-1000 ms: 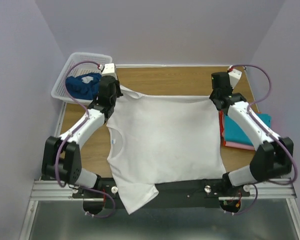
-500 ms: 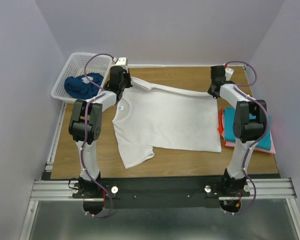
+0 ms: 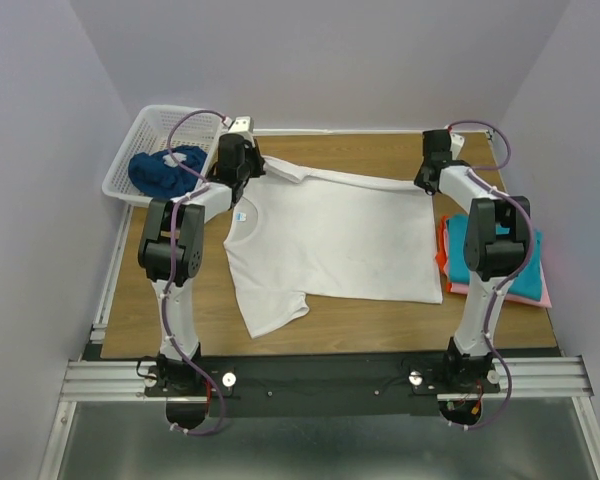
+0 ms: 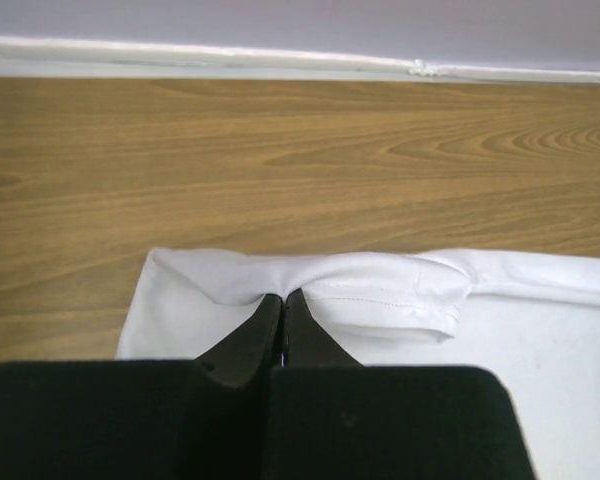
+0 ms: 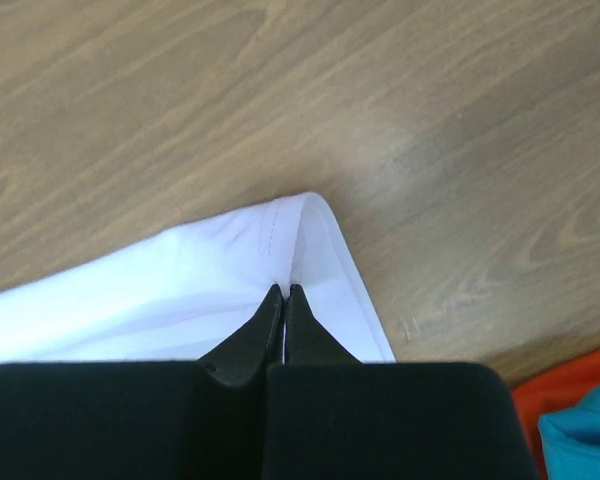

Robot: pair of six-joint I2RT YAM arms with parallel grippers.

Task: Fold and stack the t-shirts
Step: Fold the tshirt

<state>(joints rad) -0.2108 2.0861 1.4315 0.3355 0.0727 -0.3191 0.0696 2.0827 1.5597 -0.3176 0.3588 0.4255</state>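
Note:
The white t-shirt (image 3: 330, 235) lies spread on the wooden table, neck to the left, one sleeve toward the front. My left gripper (image 3: 248, 170) is shut on its far left sleeve (image 4: 380, 290) near the back of the table. My right gripper (image 3: 423, 180) is shut on the shirt's far right hem corner (image 5: 300, 235). A folded stack with a teal shirt (image 3: 490, 255) on a red-orange one and a pink one lies at the right edge. A dark blue shirt (image 3: 165, 168) sits bunched in the basket.
The white lattice basket (image 3: 145, 135) stands at the back left corner. The back wall edge (image 4: 300, 60) runs just beyond the shirt. Bare wood shows in front of the shirt (image 3: 380, 325).
Both arms have lowered the shirt's far edge near the back of the table. The shirt now lies wholly on the table. In the last half second both grippers moved only a little.

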